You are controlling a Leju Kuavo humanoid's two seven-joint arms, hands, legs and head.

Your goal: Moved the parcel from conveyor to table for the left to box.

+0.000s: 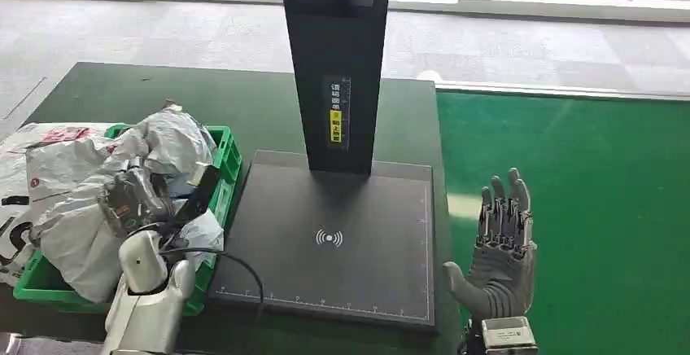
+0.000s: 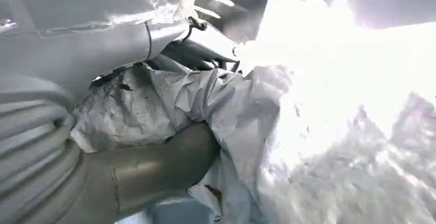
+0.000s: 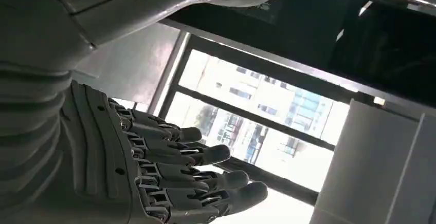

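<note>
A crumpled grey-white parcel (image 1: pixel 173 137) lies on top of the bags in the green crate (image 1: pixel 230 153) at the left of the dark table. My left hand (image 1: pixel 133 196) is down in the crate and grips this parcel. In the left wrist view the parcel (image 2: pixel 205 98) is wedged between the thumb (image 2: pixel 159 165) and the fingers above it. My right hand (image 1: pixel 502 237) is held up over the green conveyor (image 1: pixel 586 208) near its left edge. That right hand (image 3: pixel 169 172) has its fingers straight and apart and holds nothing.
A black scanner plate (image 1: pixel 325 237) with a tall black column (image 1: pixel 334 62) occupies the table's middle, between my two hands. More white and grey bags (image 1: pixel 57 159) fill the crate and spill over its left side. A cable loops from my left wrist.
</note>
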